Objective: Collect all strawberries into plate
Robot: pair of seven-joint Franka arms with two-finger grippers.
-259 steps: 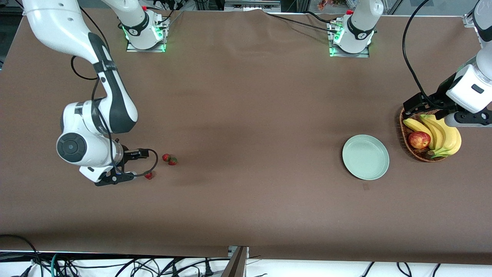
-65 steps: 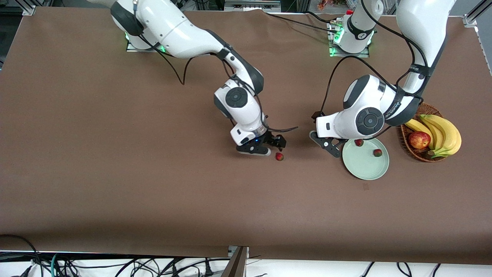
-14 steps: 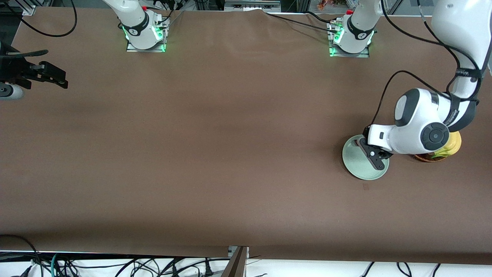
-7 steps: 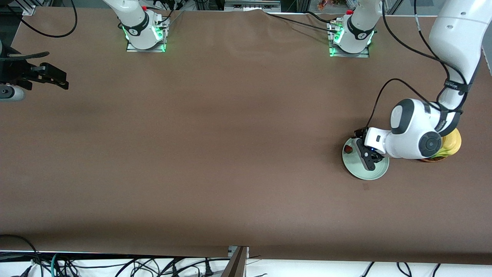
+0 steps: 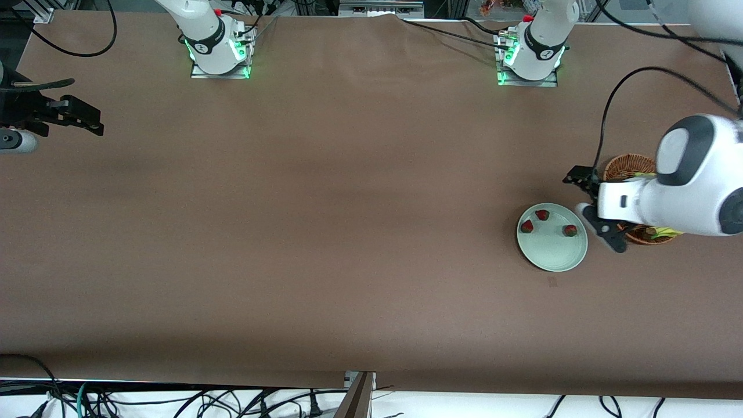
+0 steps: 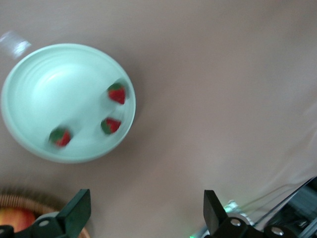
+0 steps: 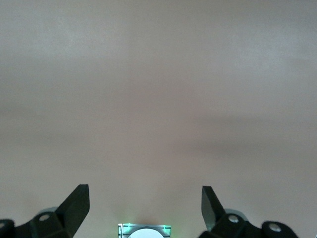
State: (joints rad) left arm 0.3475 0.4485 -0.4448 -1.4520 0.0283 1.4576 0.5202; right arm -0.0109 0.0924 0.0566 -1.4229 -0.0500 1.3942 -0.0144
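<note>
The pale green plate (image 5: 551,255) lies near the left arm's end of the table with three strawberries on it (image 5: 527,226) (image 5: 542,215) (image 5: 570,230). My left gripper (image 5: 593,208) is open and empty, up in the air over the table between the plate and the basket. In the left wrist view the plate (image 6: 34,94) holds the three strawberries (image 6: 117,93) (image 6: 111,125) (image 6: 60,137), apart from my left gripper (image 6: 143,218). My right gripper (image 5: 55,125) waits open and empty at the right arm's end of the table, over bare cloth (image 7: 144,208).
A brown wicker basket (image 5: 630,165) with bananas (image 5: 662,232) stands beside the plate, mostly hidden by my left arm. Its rim and a red apple (image 6: 12,220) show in the left wrist view. The arm bases (image 5: 217,49) (image 5: 531,55) stand farthest from the front camera.
My left gripper has let go of the third strawberry on the plate, then risen and drawn off the plate toward the basket. The right arm has risen and moved aside.
</note>
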